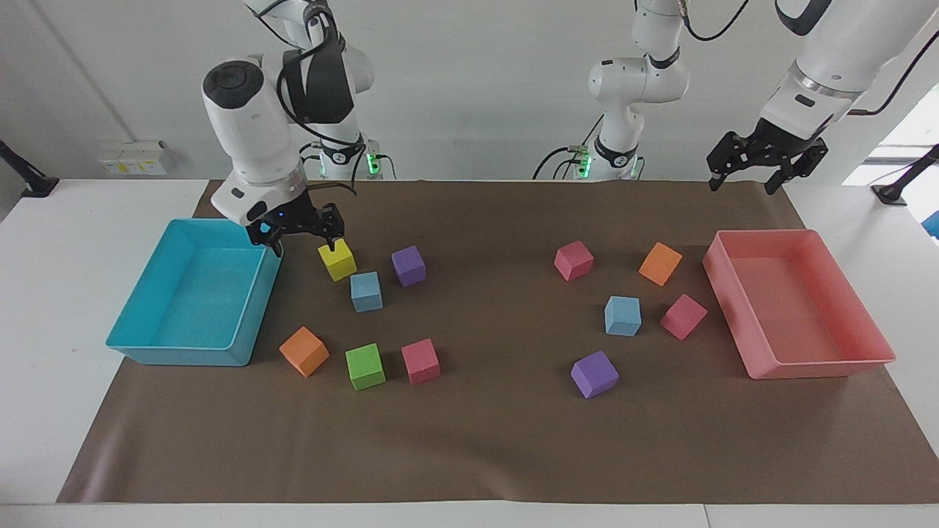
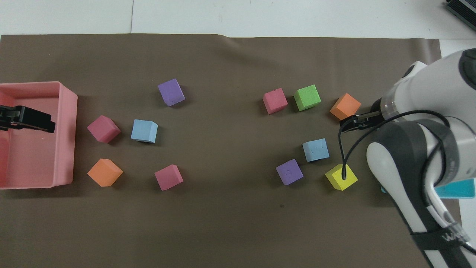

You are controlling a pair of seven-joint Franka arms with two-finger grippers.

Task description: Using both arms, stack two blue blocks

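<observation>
Blue on blue is what I'm after, and from my seat nothing is stacked yet; both blue blocks sit flat on the brown mat (image 1: 484,440), well apart from each other; the first blue block (image 1: 366,291) lies at the right arm's end of the table, just beside the yellow cube (image 1: 337,259) and the purple cube (image 1: 408,265), a little farther from the robots than either; the second blue block (image 1: 623,316) lies at the left arm's end, just beside a pink cube (image 1: 683,317) and nearer to the robots than another purple cube (image 1: 594,374); the right gripper (image 1: 299,236) hangs high over the mat near the turquoise tray (image 1: 147,352) and the orange cube, its pincer spread wide with nothing in it, its fingertips still well above the yellow cube's top edge; I judge it is on its way to the first blue block and has not reached it; the left gripper (image 1: 741,174) waits up in the air over the mat's edge by the pink tray (image 1: 821,363), its pincer also wide open and holding nothing; so by my reckoning all of the job is left: one arm has to pick a blue block, bring it over, and set it squarely on the other; I'd watch the yellow cube, since it crowds the first blue block and could get nudged during the approach
</observation>
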